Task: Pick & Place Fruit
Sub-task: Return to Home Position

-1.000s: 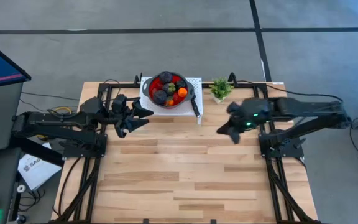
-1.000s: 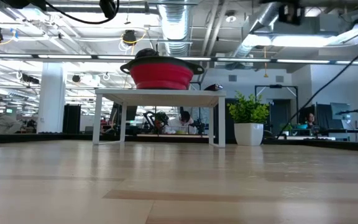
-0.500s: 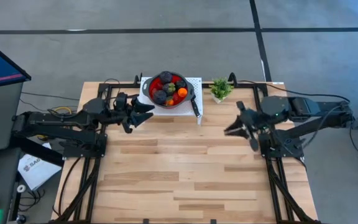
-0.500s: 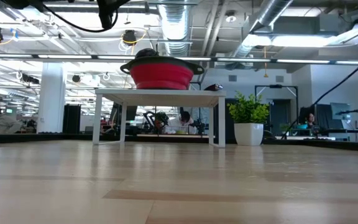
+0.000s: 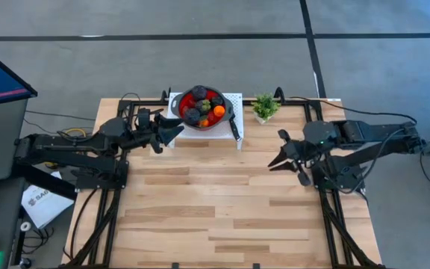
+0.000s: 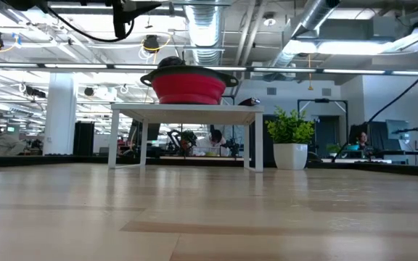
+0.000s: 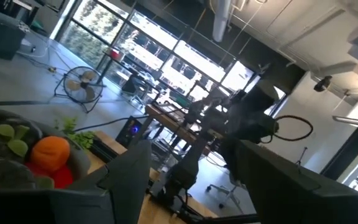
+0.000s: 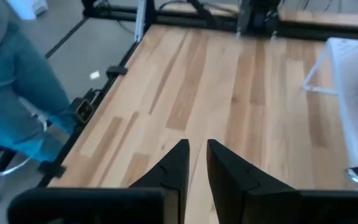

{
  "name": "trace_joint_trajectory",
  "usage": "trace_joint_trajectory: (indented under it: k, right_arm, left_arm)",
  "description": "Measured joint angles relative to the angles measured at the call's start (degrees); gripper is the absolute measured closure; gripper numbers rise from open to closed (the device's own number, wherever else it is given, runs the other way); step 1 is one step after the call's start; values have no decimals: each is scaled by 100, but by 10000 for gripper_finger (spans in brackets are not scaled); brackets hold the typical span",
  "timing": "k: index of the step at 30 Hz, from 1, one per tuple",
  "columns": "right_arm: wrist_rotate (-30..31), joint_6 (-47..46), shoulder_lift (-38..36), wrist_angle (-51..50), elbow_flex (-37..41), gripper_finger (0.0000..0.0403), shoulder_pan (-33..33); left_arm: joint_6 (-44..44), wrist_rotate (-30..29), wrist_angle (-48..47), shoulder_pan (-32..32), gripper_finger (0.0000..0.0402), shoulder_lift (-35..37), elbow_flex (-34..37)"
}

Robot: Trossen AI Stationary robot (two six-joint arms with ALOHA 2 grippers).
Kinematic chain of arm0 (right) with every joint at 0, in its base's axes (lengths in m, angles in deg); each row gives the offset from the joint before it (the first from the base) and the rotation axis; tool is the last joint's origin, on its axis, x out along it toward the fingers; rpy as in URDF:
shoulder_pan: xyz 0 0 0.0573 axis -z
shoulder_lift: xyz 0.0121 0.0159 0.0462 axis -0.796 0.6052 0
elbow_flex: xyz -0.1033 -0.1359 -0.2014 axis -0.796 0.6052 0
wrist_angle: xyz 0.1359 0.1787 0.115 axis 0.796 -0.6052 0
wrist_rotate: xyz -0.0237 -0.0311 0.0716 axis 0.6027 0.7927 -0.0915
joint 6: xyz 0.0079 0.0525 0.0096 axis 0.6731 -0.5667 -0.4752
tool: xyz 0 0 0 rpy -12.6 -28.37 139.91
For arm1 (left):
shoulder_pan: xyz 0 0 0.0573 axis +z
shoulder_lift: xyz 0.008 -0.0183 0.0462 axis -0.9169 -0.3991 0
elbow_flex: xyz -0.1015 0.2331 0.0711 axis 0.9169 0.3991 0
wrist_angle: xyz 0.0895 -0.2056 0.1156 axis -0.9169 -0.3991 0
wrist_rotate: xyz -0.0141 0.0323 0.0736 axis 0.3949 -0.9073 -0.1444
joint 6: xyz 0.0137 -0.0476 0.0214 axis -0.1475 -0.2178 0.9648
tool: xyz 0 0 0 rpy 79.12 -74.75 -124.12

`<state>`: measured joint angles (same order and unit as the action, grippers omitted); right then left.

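Up close, the wooden table (image 5: 222, 217) is plain boards from its front edge to past the middle, open room across the full width between the two arm stands (the low view shows flat wood right up to the shelf legs). Farther back, the right gripper (image 8: 197, 144) hangs over the right half, pointing toward the table's middle and well apart from the shelf; its fingers are drawn almost together, only a thin slit of wood showing between them. The left gripper (image 7: 194, 149) hangs at the left rear, fingers spread wide and gripping nothing, tips just beside the front left corner of the white shelf (image 6: 187, 107). That shelf stands at the middle of the back edge. On it sits the red bowl (image 6: 189, 85), and the fruit (image 5: 198, 104) is heaped inside: dark purple pieces, some red, an orange piece (image 5: 219, 110) on the right side. They look round, so I cannot tell any long axis. A black knife (image 5: 235, 130) lies along the shelf's right edge, long axis running front to back. Just right of the shelf stands a potted plant (image 5: 265, 107). Beyond the table a person in blue trousers (image 8: 17, 93) stands near one edge
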<state>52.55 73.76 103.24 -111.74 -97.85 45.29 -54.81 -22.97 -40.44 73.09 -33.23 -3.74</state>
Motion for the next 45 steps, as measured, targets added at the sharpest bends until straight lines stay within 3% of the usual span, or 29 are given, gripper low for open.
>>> trace_joint_trajectory:
  k: [10, 16, 25, 31, 45]
  right_arm:
    - [22, -433, -2611, 2876, 2511, 353, 550]
    - [483, -342, -3922, 3587, 3563, 353, 651]
    - [766, -107, -5235, 4413, 4935, 353, 646]
    - [1080, -88, -5250, 4646, 5348, 353, 696]
    - [1093, -98, -5335, 4823, 6098, 353, 736]
  left_arm:
    - [0, -101, -55, 0, 165, 2, 0]
    - [2, -101, -79, 0, 165, 2, 0]
    - [1, -101, -79, 0, 165, 2, 0]
    - [2, -101, -82, 0, 165, 4, -2]
    - [0, -98, -121, -4, 165, 4, -2]
